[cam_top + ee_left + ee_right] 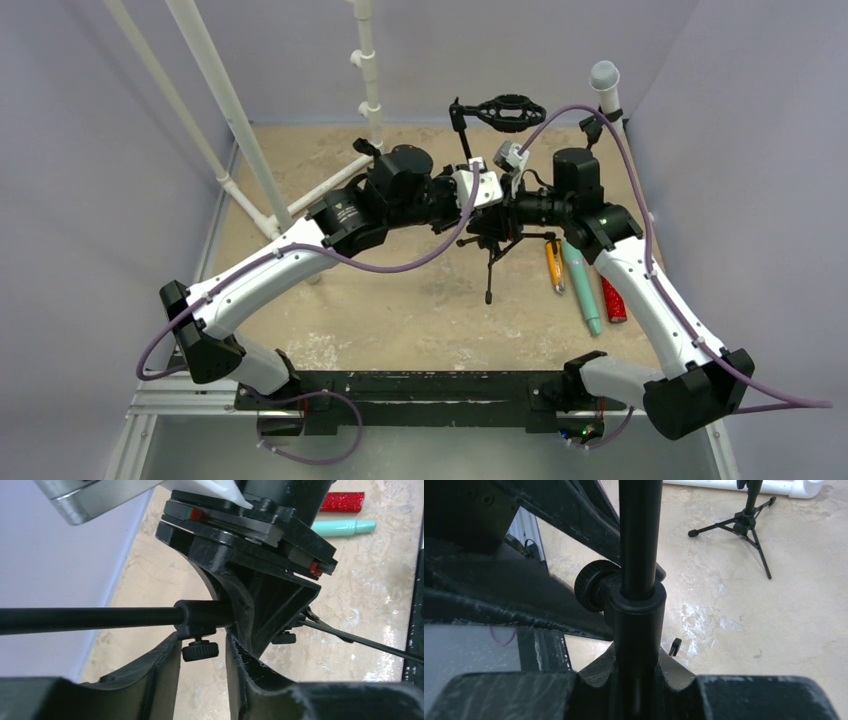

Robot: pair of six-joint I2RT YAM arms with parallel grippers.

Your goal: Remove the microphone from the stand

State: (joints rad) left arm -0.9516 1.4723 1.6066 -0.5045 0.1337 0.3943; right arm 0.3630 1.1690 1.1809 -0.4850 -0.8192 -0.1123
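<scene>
A black tripod stand (pixel 490 245) stands mid-table with a black clip (pixel 510 112) at its top. My right gripper (pixel 512 212) is shut on its pole (pixel 639 540), just below the collar, as its wrist view (pixel 636 665) shows. My left gripper (pixel 488 205) is open. In the left wrist view (pixel 202 645) its fingers straddle the collar's thumb screw (pixel 200 651) without pinching it, and the pole (pixel 90 617) runs off to the left. A grey-headed microphone (pixel 605 75) stands upright in a holder at the back right, away from both grippers.
An orange box cutter, a teal (pixel 582 285) marker and a red glitter (pixel 613 300) tube lie right of the stand. White PVC pipes (pixel 250 150) rise at the back left. A second small tripod (pixel 749 525) shows in the right wrist view. Grey walls enclose the table.
</scene>
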